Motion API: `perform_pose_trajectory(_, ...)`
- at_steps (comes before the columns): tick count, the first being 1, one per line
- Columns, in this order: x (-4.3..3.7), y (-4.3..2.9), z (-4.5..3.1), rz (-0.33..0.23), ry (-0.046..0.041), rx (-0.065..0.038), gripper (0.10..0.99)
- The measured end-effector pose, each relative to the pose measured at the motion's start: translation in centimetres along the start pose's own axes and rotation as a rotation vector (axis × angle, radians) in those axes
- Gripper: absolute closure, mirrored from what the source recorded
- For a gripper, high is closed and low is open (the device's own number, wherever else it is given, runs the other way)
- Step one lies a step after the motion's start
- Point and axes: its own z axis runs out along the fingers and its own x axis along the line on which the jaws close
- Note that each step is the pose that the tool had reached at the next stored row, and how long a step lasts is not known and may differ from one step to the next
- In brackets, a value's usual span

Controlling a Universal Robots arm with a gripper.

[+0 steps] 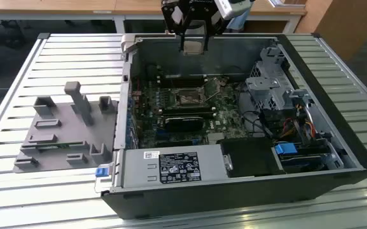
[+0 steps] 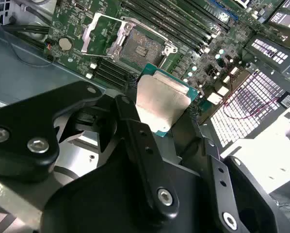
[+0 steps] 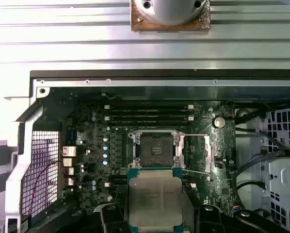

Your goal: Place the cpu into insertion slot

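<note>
Black gripper (image 1: 194, 46), upper centre in exterior view, clamps flat silvery square cpu (image 3: 154, 201); skewed drop onto dark metal-framed insertion slot (image 3: 155, 148) cd damage it

Slatted metal table (image 1: 17, 200), wood desks (image 1: 75, 5) bkgd.

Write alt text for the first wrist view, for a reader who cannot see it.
The gripper holds the cpu, its dull silvery face showing, over an open computer case. On the green motherboard, the insertion slot sits empty, apart from the cpu, near long black memory slots.
</note>
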Motion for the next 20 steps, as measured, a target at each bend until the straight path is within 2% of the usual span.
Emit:
perform_pose_trajectory(7,0.00,0.00,0.00,0.005,-0.0005,0.000,0.553)
perform_pose_trajectory(12,0.00,0.00,0.00,0.035,-0.0032,-0.001,0.553)
perform_pose_trajectory(20,0.00,0.00,0.02,0.155,-0.0139,-0.002,0.553)
